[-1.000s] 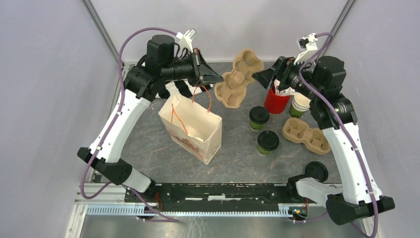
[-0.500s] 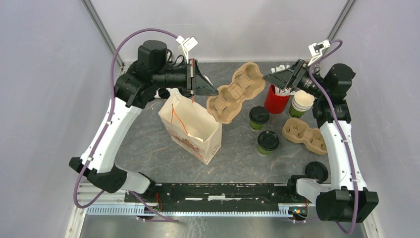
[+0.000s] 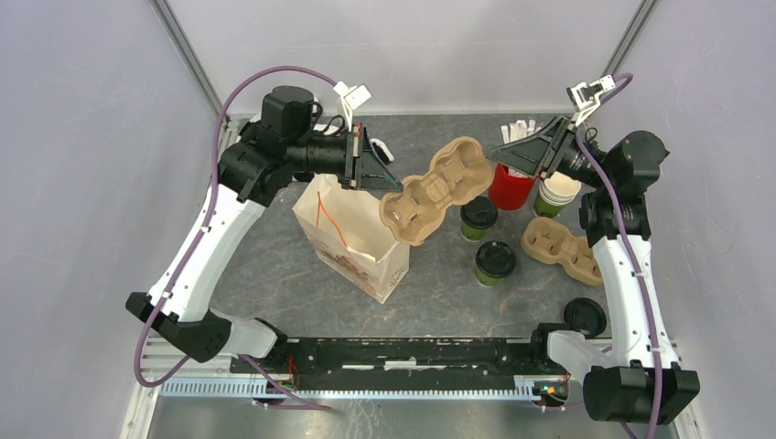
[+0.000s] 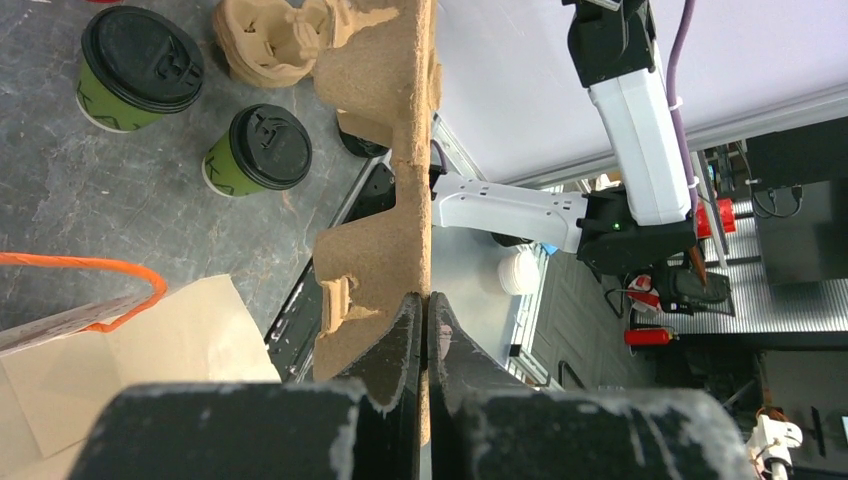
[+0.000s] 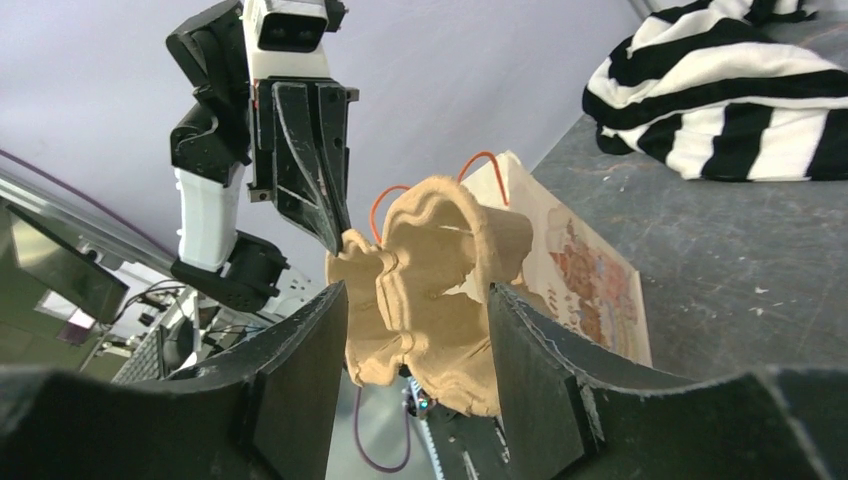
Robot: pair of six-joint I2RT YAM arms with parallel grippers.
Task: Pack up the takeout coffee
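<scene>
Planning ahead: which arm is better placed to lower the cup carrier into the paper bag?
Left. The left gripper is shut on the cup carrier right by the open paper bag; the right gripper is open.

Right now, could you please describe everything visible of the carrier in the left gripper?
The carrier is tan moulded pulp, with round cup wells facing up, all empty as far as shown. It hangs in the air beside the bag's mouth. The left gripper is shut on one end's rim; the right gripper's open fingers flank the other end, contact unclear.
</scene>
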